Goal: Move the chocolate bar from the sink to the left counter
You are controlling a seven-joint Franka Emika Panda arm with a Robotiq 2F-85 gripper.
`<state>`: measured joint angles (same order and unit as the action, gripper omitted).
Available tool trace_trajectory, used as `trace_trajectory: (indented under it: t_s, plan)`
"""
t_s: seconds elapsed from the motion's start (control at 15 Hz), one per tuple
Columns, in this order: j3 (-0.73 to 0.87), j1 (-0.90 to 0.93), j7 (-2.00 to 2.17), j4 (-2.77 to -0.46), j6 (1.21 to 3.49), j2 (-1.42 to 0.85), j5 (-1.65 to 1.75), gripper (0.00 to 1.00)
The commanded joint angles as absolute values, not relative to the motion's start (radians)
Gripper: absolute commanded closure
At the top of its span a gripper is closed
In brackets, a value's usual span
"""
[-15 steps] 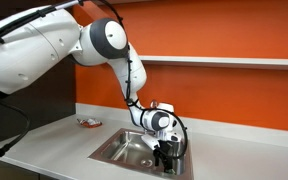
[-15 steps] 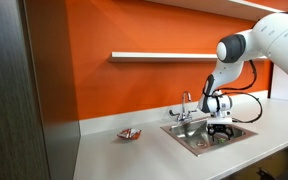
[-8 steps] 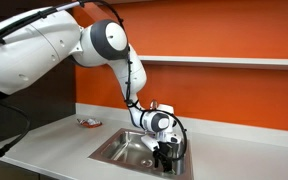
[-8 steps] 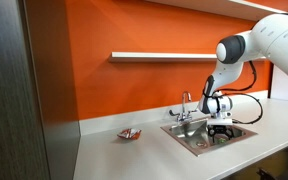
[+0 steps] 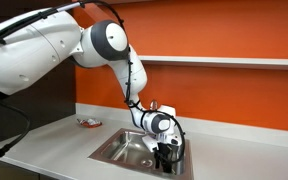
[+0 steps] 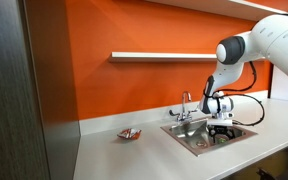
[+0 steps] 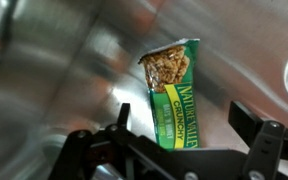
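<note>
The granola bar (image 7: 176,90) lies flat on the steel floor of the sink (image 5: 116,152). The gripper (image 7: 181,122) hangs right over it, fingers spread wide either side, neither touching the wrapper. Out on the left counter (image 5: 49,140), near the worktop's back edge, sits a red-and-white packet (image 5: 87,123).

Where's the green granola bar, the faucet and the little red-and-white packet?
granola bar (image 7: 174,95): wrist view, middle of its green wrapper.
faucet (image 6: 187,104): an exterior view, its upright chrome part.
red-and-white packet (image 6: 130,133): an exterior view, its middle.
</note>
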<state>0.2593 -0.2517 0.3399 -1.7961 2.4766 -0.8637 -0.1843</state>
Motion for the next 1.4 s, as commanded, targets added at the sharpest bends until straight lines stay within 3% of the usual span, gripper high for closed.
trace_trajectory:
  t_s: [0.0, 0.93, 1.0, 1.07, 1.33]
  plan:
    - [0.265, -0.260, 0.361, -1.773, 2.456, -0.874, -0.198, 0.00]
    - [0.268, -0.267, 0.362, -1.759, 2.451, -0.893, -0.204, 0.00]
    - [0.267, -0.269, 0.360, -1.757, 2.452, -0.895, -0.204, 0.10]
    - [0.267, -0.270, 0.358, -1.755, 2.452, -0.898, -0.204, 0.28]
    - [0.265, -0.272, 0.356, -1.739, 2.452, -0.907, -0.206, 0.60]
